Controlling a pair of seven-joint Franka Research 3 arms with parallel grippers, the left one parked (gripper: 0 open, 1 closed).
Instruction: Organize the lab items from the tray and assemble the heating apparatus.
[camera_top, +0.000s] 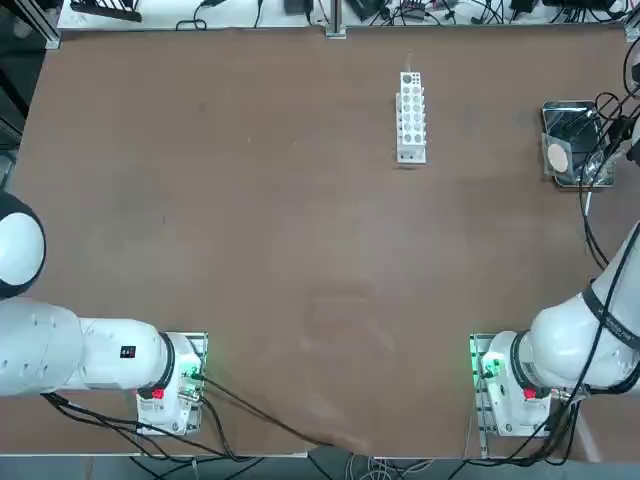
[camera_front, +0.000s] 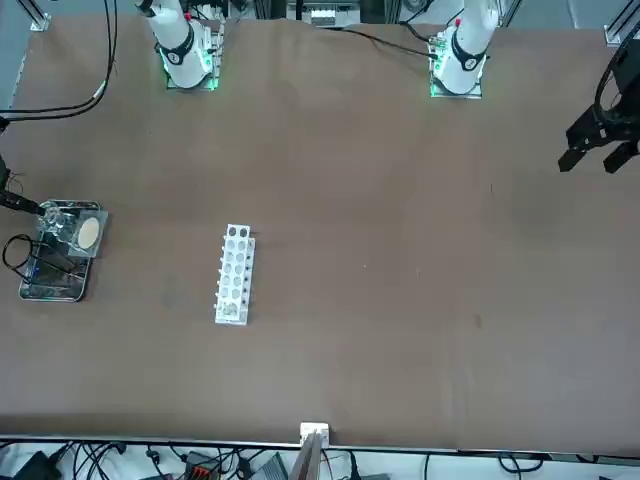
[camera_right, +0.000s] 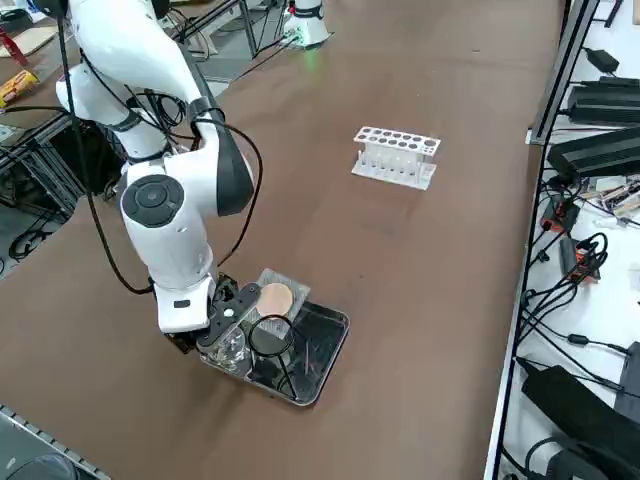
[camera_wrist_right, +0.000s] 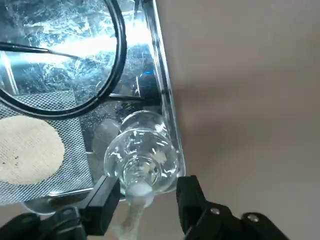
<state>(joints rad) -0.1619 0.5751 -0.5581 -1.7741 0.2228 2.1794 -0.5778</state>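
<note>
Presently the right gripper (camera_wrist_right: 142, 197) straddles the small clear glass burner (camera_wrist_right: 141, 159), its black fingers (camera_wrist_right: 105, 200) part-open at either flank of the neck and apparently not yet bearing on the glass. The burner stands in a corner of the small shiny metal tray (camera_wrist_right: 167, 107). Closing should be gradual and centred (glass will slip), then lift straight up. Beyond it in the tray lie the grey square mesh with tan round centre (camera_wrist_right: 30, 147) and the dark wire stand (camera_wrist_right: 117, 50).

A white rack (camera_top: 411, 117) full of round holes stands alone on the brown table (camera_top: 250, 220), with black cables (camera_right: 575, 250) beyond the table's edge.
</note>
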